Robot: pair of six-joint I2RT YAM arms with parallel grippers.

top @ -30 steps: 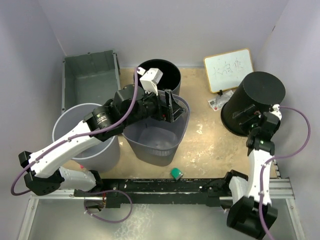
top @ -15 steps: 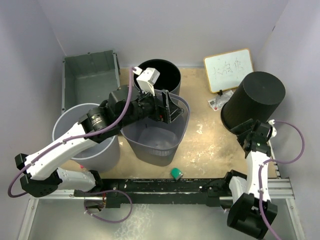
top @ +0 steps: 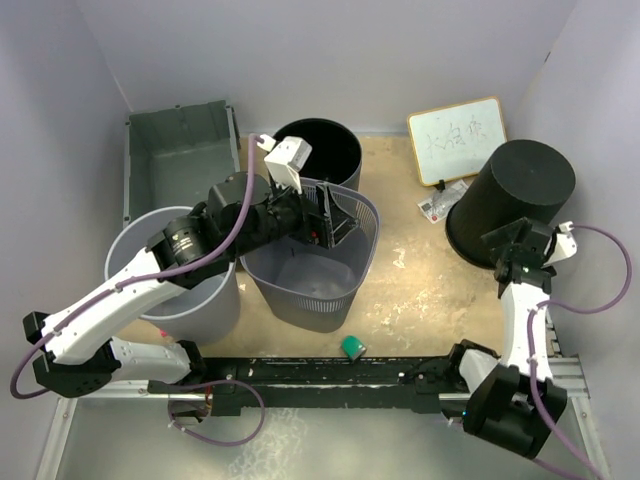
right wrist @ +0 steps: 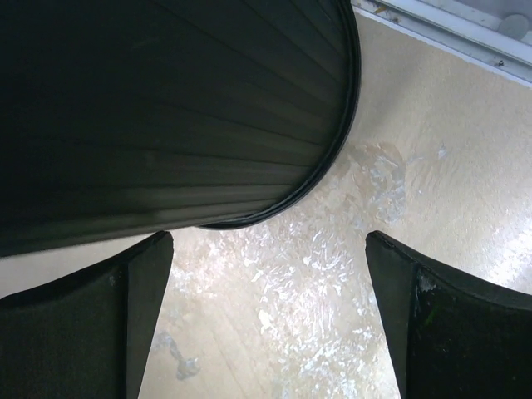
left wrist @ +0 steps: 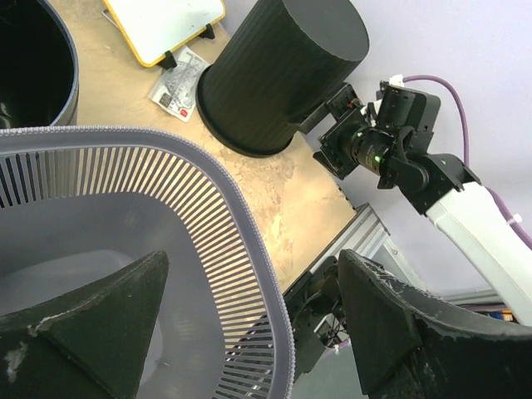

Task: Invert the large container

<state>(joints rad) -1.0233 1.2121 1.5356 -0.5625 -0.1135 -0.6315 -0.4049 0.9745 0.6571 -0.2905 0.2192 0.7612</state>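
Note:
The large container (top: pixel 180 160) is a dark grey rectangular crate at the back left, standing open side up and empty. It does not show in either wrist view. My left gripper (top: pixel 335 215) is open, to the right of the crate. Both fingers are above the opening of the grey mesh basket (top: pixel 310 290). My right gripper (top: pixel 515 240) is open and empty at the near side of an upturned black bin (top: pixel 515 190). In the right wrist view (right wrist: pixel 270 241) it is over bare table.
A round light grey bin (top: pixel 135 245) stands just in front of the crate, under my left arm. An open black bin (top: pixel 335 145) is at the back middle. A whiteboard (top: pixel 457 138), a small packet (top: pixel 437 205) and a green object (top: pixel 352 347) lie on the table.
My right gripper has moved lower and a little to the right beside the upturned black bin. My left gripper has shifted a little left and back above the basket.

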